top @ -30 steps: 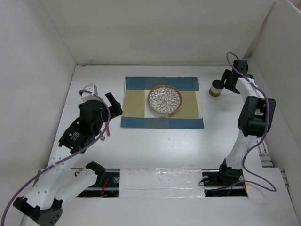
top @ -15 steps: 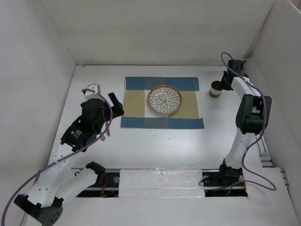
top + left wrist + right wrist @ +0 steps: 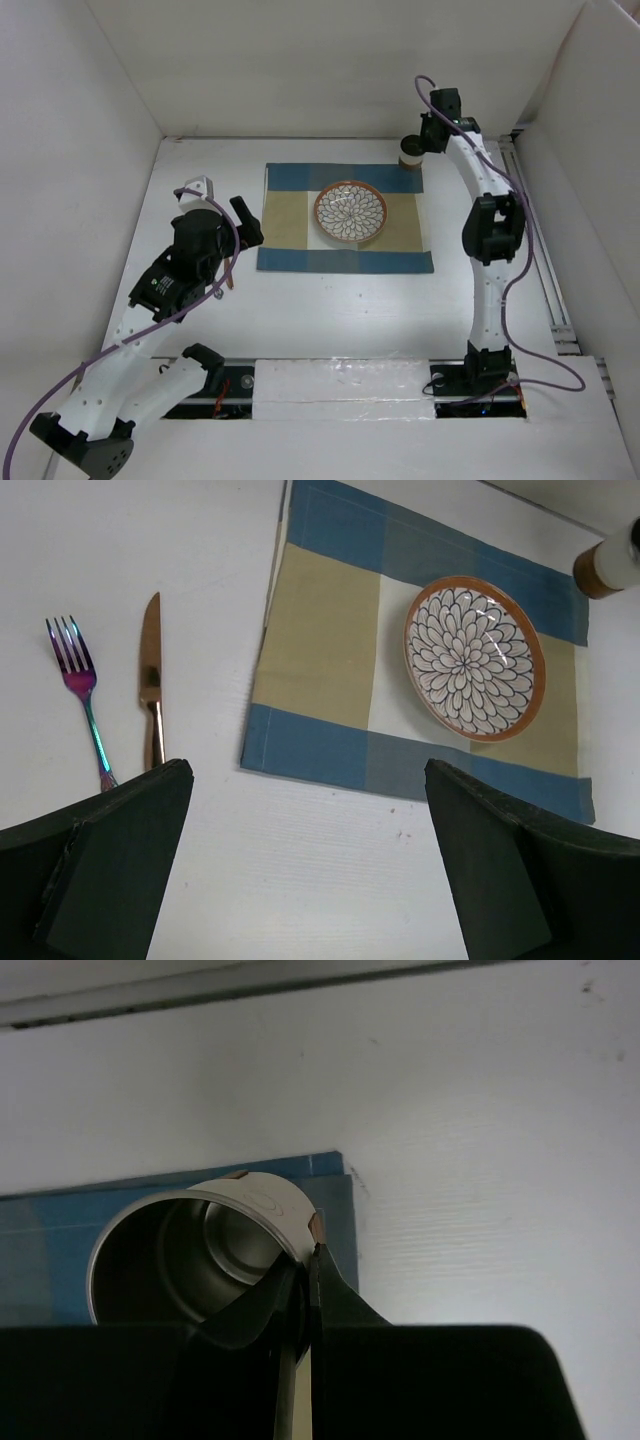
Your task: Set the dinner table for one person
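**Cup carried to the mat's far right corner**

The table (image 3: 330, 310) is the white surface walled on three sides, and everything in the setting lies on it. A checked placemat (image 3: 290, 215) sits at its middle, toward the far wall. A patterned plate (image 3: 350, 211) with a brown rim sits on the mat, a little right of centre.

The cup (image 3: 409, 156) is white with a brown base and stands upright. In the top view it is at the mat's far right corner. In the right wrist view its mouth hangs over the blue corner of the cloth. I cannot tell whether it is resting or held just above the cloth.

The knife (image 3: 151, 680) and fork (image 3: 80, 695) lie side by side on the bare table. Both are left of the mat, with the knife nearer to it.

The right gripper (image 3: 308, 1260) is clamped on the cup's rim, one finger inside the wall and one outside. The left gripper (image 3: 218, 202) hangs above the cutlery with its jaws wide apart and holds nothing.

The step in hand looks like placing the cup. The next move calls for bringing it down level until the base is fully seated. It could sit either on the mat corner or just off it, but not across the hem, where it could rock. The fingers should then part and lift straight up so the inner one does not drag the rim. After that the cutlery looks to be the left arm's job.
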You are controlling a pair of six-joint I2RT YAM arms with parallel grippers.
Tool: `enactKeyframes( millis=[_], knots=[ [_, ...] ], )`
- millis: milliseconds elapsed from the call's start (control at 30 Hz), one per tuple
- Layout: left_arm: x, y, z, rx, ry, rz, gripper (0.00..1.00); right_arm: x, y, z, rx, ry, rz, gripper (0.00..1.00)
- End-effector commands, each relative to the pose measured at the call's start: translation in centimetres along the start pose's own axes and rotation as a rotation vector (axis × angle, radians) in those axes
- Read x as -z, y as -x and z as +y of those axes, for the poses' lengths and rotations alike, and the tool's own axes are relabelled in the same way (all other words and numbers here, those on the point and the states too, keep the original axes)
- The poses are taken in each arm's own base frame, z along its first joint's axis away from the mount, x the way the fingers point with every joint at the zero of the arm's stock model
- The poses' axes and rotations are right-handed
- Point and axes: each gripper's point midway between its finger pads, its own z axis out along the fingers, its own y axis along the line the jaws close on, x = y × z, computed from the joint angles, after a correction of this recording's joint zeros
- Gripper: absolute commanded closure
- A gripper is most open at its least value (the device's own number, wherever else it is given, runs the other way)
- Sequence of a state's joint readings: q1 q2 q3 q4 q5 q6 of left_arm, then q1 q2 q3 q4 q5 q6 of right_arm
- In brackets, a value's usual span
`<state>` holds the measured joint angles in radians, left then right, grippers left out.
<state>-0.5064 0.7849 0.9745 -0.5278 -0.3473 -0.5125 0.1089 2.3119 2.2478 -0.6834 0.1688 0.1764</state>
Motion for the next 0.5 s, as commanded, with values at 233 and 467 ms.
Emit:
enactKeyframes(
  millis=[233,467],
  knots=[
    [-0.4,0.4,0.1,0.000,0.015,-0.024,0.00,-1.5,-1.2,1.0,0.036,0.010,0.046,1.00],
    [-0.3,0.3,0.2,0.005,0.020,-0.017,0.00,-3.0,-3.5,1.5,0.025,0.090,0.107,1.00]
  ],
)
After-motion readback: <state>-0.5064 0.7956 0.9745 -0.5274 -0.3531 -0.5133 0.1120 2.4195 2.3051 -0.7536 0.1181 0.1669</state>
